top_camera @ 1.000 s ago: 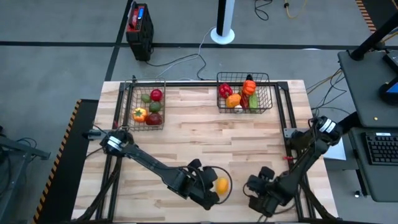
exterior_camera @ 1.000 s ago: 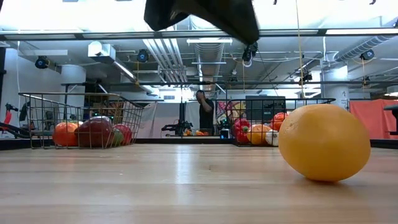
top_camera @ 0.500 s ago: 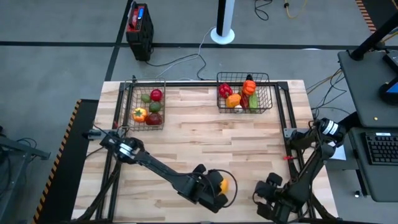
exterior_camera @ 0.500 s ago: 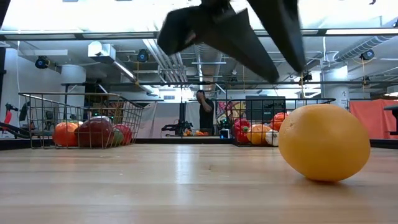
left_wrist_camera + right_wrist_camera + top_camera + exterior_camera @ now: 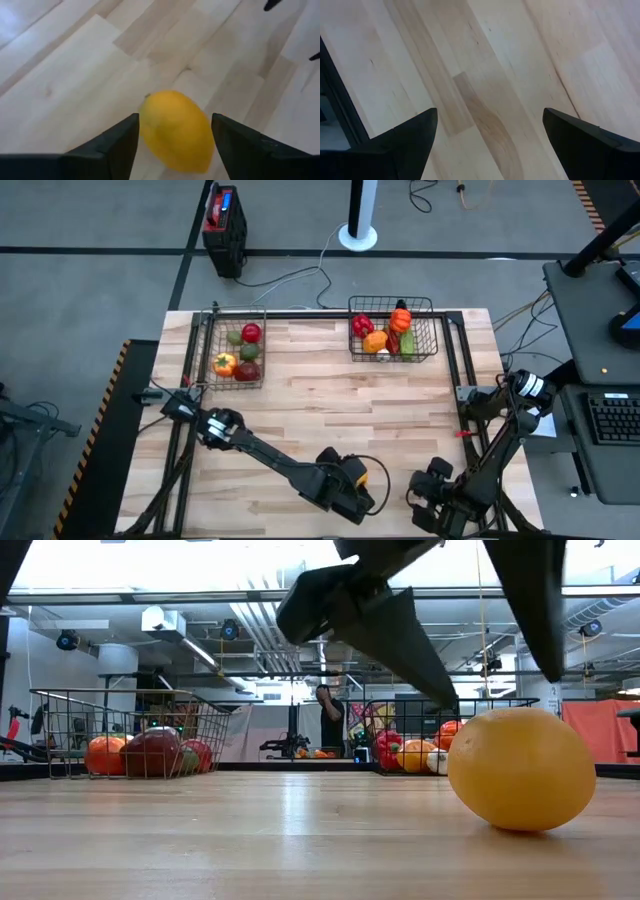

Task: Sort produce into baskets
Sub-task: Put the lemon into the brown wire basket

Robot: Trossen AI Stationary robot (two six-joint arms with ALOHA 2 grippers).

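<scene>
A yellow-orange, lemon-shaped fruit (image 5: 356, 473) lies on its side on the wood near the table's front edge, also seen in the low view (image 5: 520, 768). My left gripper (image 5: 176, 150) stands open just above the fruit (image 5: 175, 131), one finger on either side of it, apart from it. Farther right at the front edge, my right gripper (image 5: 433, 500) is open over bare wood (image 5: 485, 100). The two black wire baskets stand at the far edge, the left basket (image 5: 237, 352) and the right basket (image 5: 394, 330), each with several pieces of produce inside.
Black frame rails (image 5: 462, 360) run along the table's sides. On the floor beyond the far edge stand a black box with a red top (image 5: 224, 228) and a white stand base (image 5: 358, 235). A person (image 5: 328, 722) stands far back in the room.
My left gripper has gone toward the table's right and near edges, come down over the fruit and opened from shut to about half open. The fruit has stayed in place. My right gripper has drawn back a little toward the near edge.
</scene>
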